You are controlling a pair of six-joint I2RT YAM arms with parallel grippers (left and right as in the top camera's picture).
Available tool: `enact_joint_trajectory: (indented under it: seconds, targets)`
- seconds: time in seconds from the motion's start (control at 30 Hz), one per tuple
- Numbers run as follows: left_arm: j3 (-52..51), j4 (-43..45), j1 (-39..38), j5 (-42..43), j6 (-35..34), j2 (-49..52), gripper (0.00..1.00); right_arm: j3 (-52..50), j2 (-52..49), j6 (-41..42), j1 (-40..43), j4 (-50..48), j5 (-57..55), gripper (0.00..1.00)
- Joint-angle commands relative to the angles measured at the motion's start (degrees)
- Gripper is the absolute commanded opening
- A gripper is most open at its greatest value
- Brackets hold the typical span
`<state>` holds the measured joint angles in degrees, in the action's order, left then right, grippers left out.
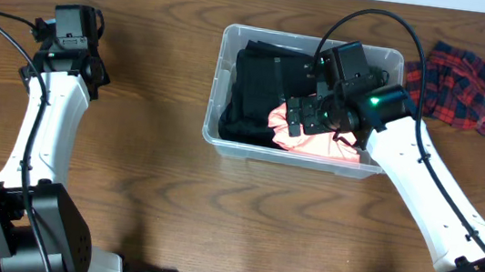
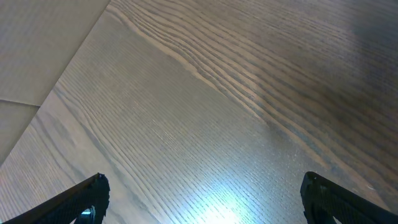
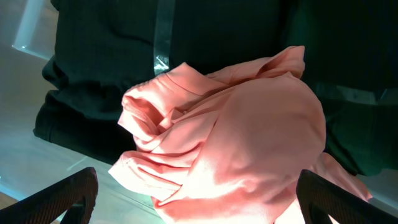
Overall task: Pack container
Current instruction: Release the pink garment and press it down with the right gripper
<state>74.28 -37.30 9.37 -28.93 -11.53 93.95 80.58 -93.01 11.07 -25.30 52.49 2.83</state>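
Right tool (image 1: 304,117) hangs spread over the container (image 1: 268,154), seemingly above pink cloth (image 3: 236,124).

And there was the right claw (image 3: 198,186), looking straight down, its two dark fingers (image 3: 65,199) poking in from the bottom corners and spread wide apart! Between them sat a crumpled pink garment (image 3: 236,130), bunched into a soft heap, folds and a hem curling at its left edge. Nothing was pinched; whether the right-hand finger brushed the cloth could not be told. The pink heap rested on dark clothing (image 3: 93,74) that filled the top of the view, a pale strip (image 3: 160,37) running down it. At far left, the clear wall of the container (image 3: 28,37) caught the light.
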Motion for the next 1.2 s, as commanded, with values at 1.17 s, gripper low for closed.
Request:
enact_joint_trajectory:
  seconds: [1.17]
  targets:
    - [0.8,-0.2,0.2,-0.9,0.6,-0.7,0.98,-0.4,-19.9,-1.2,0.9,2.7,-1.9,0.89]
